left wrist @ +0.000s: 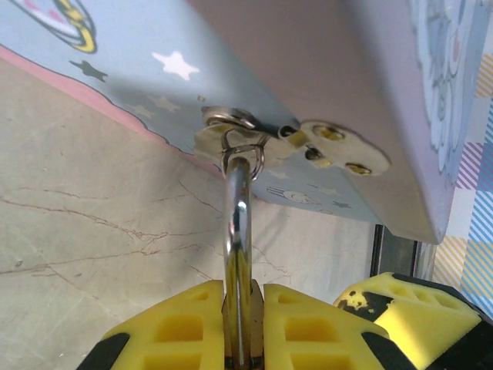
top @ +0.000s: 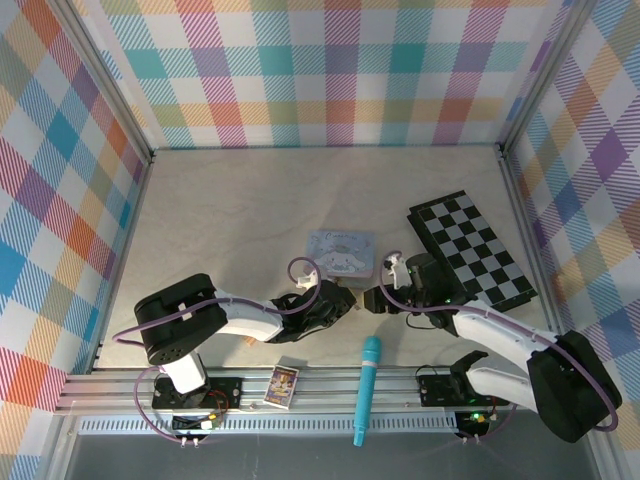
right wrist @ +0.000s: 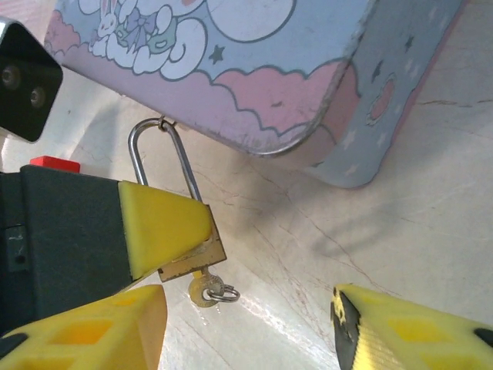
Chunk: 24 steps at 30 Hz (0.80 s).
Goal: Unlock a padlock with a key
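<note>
Beige desk (top: 230,210) holds the pastel tin (top: 340,250) near its middle. The left claw (left wrist: 243,301) squeezes the gold padlock (right wrist: 192,258), whose silver loop (left wrist: 237,223) hooks the tin's clasp (left wrist: 254,142). The right claw (right wrist: 246,312) gapes wide, holding nothing. The tiny key (right wrist: 205,290) sticks out of the padlock's bottom.
</note>
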{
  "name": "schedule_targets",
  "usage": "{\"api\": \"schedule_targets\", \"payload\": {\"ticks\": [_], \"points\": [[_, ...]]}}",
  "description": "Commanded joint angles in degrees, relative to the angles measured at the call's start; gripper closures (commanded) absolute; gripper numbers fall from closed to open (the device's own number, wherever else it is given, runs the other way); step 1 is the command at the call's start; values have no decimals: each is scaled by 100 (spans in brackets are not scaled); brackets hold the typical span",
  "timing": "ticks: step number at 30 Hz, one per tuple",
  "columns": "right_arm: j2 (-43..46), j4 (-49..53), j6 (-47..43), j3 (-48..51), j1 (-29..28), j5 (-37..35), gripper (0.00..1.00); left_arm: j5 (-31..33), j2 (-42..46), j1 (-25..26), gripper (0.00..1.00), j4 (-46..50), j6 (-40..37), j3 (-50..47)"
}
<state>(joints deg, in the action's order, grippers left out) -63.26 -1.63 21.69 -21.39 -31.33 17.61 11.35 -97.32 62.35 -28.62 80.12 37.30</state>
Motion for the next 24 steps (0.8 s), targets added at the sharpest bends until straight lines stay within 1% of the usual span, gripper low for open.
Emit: {"api": "schedule_targets", "payload": {"ticks": [1,4,10,14,19,24], "points": [[-143,-171,-241,-12,-96,131,44,-94,178,-30,100,-77,-40,91],[-285,-290,-245,-32,-164,173,47,-138,172,-30,100,-91,-49,102],[-526,-379,-333,-131,-362,24,54,-133,177,-29,100,-73,-40,111],[-632,-400,-382,-186,-413,-44,63,-176,161,-30,100,-65,-42,137],[-643,-543,-329,-173,-453,-33,69,-188,152,-30,100,-68,-40,146],[-719,-499,-179,-264,-448,74,69,-194,145,-29,100,-80,-38,137]]}}
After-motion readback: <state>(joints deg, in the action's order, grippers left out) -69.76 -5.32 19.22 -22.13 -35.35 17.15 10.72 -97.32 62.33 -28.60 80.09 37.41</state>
